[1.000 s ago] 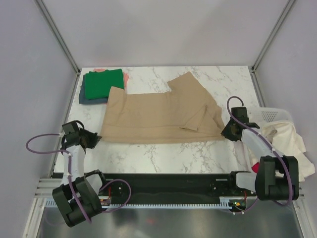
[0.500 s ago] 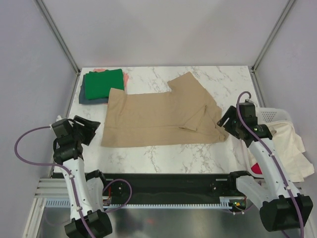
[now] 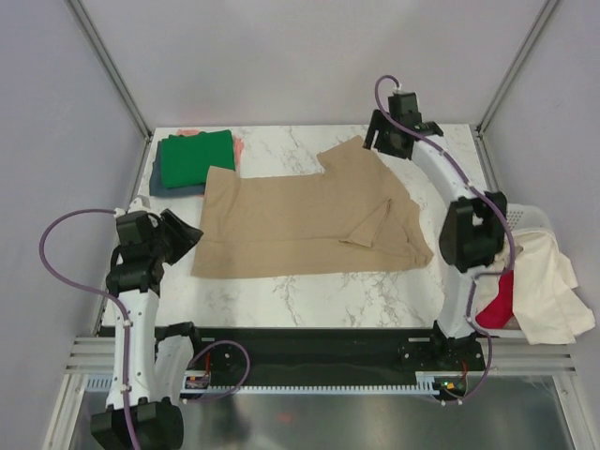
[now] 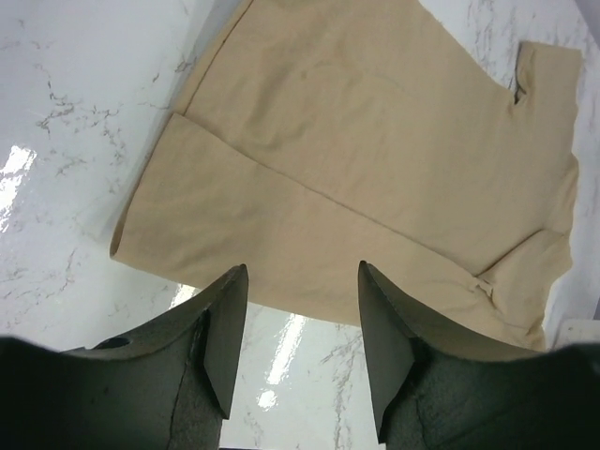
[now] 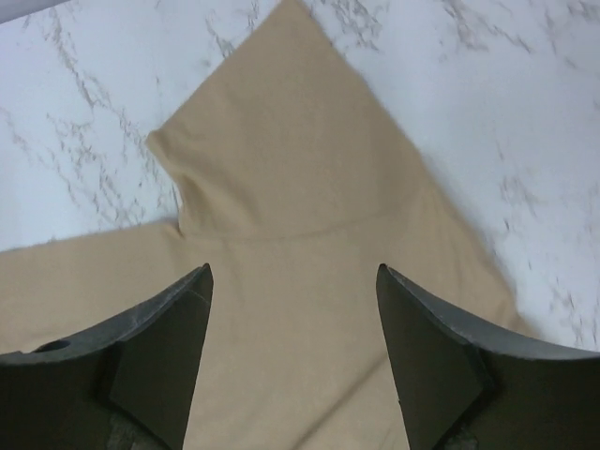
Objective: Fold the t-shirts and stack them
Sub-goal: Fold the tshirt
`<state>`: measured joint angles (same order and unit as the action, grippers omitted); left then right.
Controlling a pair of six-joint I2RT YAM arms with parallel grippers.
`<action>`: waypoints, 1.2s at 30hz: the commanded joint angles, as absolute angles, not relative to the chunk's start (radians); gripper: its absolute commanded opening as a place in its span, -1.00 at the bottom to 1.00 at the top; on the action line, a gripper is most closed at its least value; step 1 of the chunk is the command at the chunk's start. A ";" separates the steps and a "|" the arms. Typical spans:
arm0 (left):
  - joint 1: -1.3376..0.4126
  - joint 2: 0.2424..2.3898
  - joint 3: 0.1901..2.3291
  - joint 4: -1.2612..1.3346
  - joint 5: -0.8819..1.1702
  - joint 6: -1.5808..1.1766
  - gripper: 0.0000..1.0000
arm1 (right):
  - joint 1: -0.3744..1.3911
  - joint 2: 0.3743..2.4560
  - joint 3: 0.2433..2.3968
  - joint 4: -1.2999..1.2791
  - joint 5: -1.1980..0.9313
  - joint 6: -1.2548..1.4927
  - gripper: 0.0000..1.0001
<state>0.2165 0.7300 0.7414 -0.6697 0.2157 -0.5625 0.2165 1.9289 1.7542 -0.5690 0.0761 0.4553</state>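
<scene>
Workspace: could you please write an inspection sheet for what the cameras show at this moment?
Surface: marble table, no spill seen.
Job's things: tan tee partly folded; green tee stacked on blue-grey tee, pink tee peeking out; cream tee and red tee in basket.
Clutter: nothing seen.
Grippers: left gripper open, by tan tee's left edge; right gripper open, over its far sleeve.
Cables: left cable, right cable, looped off the cloth.
Surroundings: grey walls, metal frame.
</scene>
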 commanded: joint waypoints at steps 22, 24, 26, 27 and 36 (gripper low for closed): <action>0.141 0.792 0.750 -0.634 0.238 -0.505 0.00 | 0.209 2.856 2.625 -0.218 0.147 0.342 0.61; 0.141 0.787 0.749 -0.635 0.236 -0.506 -0.01 | 0.210 2.853 2.600 -0.224 0.117 0.356 0.45; 0.141 0.782 0.749 -0.635 0.235 -0.506 0.00 | 0.215 2.855 2.603 -0.239 0.110 0.359 0.38; 0.141 0.781 0.749 -0.634 0.235 -0.506 0.00 | 0.218 2.853 2.597 -0.244 0.112 0.359 0.31; 0.141 0.787 0.749 -0.634 0.235 -0.506 0.00 | 0.213 2.838 2.568 -0.267 0.084 0.370 -0.50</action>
<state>0.1436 0.7933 0.7410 -0.6559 0.2291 -0.5442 0.2123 2.8315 2.5755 -0.2474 0.1143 0.3546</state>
